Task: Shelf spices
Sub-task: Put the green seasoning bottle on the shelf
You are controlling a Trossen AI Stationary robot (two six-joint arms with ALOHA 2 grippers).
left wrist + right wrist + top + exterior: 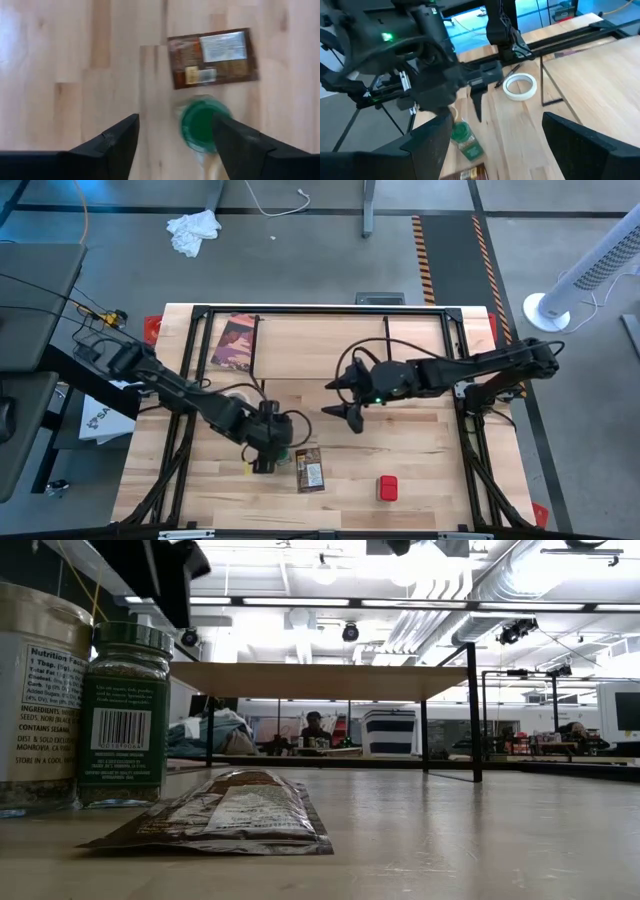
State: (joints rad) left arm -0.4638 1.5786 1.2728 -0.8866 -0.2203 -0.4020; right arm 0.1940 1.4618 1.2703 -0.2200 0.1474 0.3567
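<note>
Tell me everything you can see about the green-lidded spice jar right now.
The green-lidded jar stands upright on the wooden table, beside a larger jar with a white label and behind the flat brown packet. Its body looks like clear glass filled with dark flakes; a green label carries a white barcode, and the ribbed lid is dark green. The open left gripper hovers over it, one finger crossing the lid, not gripping.

Probably lab: exposed ceiling ducts (470, 600), workbenches (560, 755).

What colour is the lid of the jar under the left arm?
Green lid, clearest in the left wrist view.
</note>
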